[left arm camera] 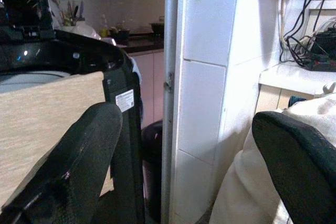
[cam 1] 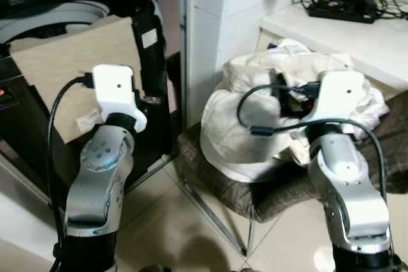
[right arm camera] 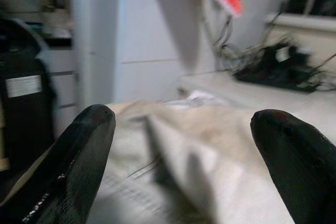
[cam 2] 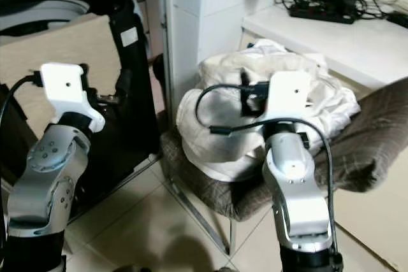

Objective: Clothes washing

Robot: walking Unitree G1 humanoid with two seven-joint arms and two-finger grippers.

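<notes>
Both raised arms' tools gape wide: right tool [right arm camera: 184, 145] over cream clothes [cam 1: 255, 125], left tool [left arm camera: 184, 150] beside washer [cam 1: 70, 11].

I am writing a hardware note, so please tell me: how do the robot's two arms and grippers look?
Both arms are silver metal with rounded joints and white boxy wrist housings, each fed by a looping black cable. The left gripper and right gripper each have two thick, rounded black fingers.

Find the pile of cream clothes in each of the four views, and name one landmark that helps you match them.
Left eye: clothes on the chair, centre-right, under the right arm.
Right eye: clothes at centre.
Left wrist: clothes at the lower right, beside one finger.
Right wrist: clothes across the lower middle, between the fingers.
Shared landmark: the power strip on the white counter.
</notes>
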